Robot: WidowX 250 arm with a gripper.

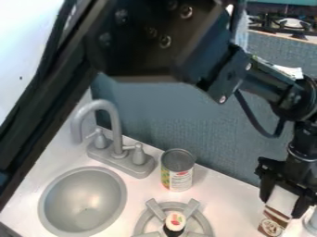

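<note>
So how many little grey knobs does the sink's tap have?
2. One knob is on the left of the tap in the picture, and the other knob is on its right, nearer the can.

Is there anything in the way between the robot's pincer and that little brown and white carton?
Nothing visible. The pincer has its fingers right against both sides of the white upper part of the carton. The can and the bottle with a white cap both stand well off to one side.
</note>
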